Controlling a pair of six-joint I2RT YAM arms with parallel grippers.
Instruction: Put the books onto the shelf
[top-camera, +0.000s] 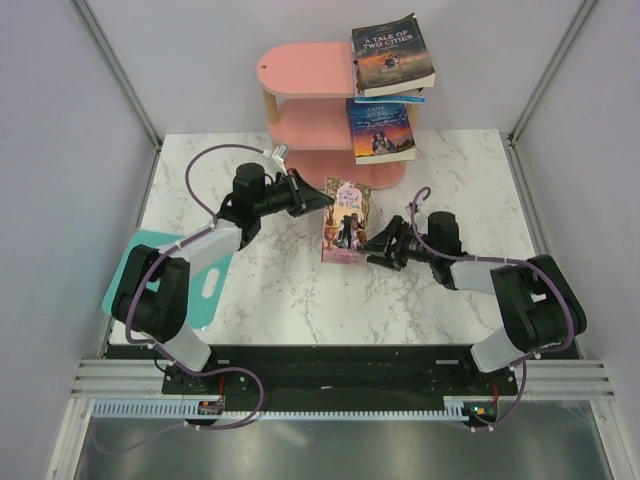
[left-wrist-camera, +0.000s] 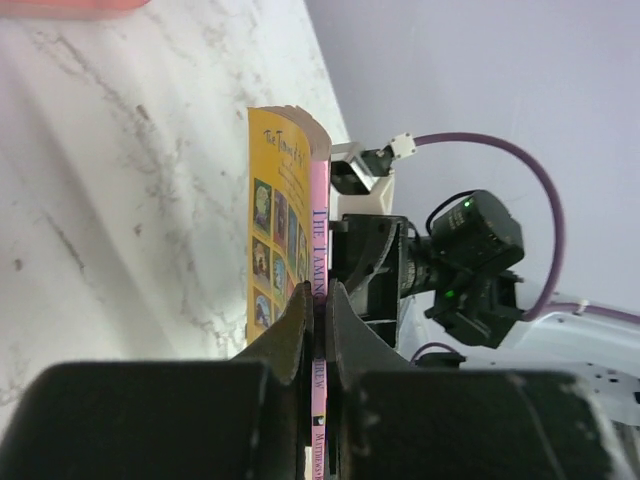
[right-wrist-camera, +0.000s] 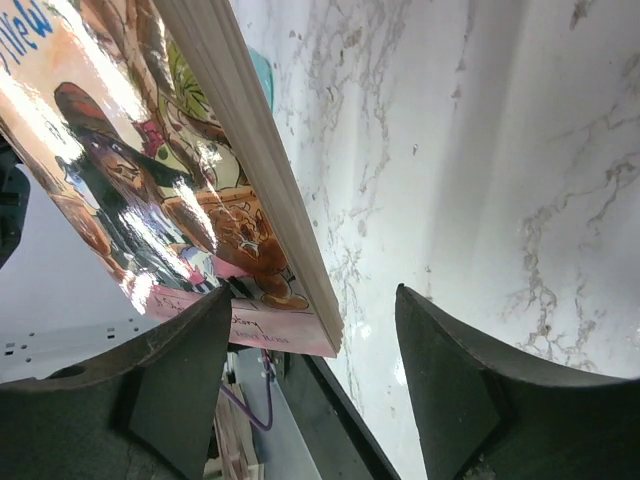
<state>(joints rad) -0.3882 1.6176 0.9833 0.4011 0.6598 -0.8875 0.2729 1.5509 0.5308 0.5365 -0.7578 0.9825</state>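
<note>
A light picture-covered book (top-camera: 346, 220) is held up in the air above the marble table (top-camera: 280, 300) between both arms. My left gripper (top-camera: 322, 200) is shut on its upper edge. In the left wrist view the jaws (left-wrist-camera: 318, 300) pinch the pink spine, and the book's yellow back cover (left-wrist-camera: 275, 220) faces left. My right gripper (top-camera: 375, 245) is open at the book's lower right side. In the right wrist view the book's corner (right-wrist-camera: 180, 180) lies between the spread fingers (right-wrist-camera: 312, 295) without touching either. The pink shelf (top-camera: 305, 68) holds "A Tale of Two Cities" (top-camera: 393, 55) on top and "Jane Eyre" (top-camera: 380, 130) below.
A flat teal board (top-camera: 130, 270) with a handle hole lies at the table's left edge under the left arm. Grey walls enclose the table on three sides. The shelf stands at the far edge, behind the held book.
</note>
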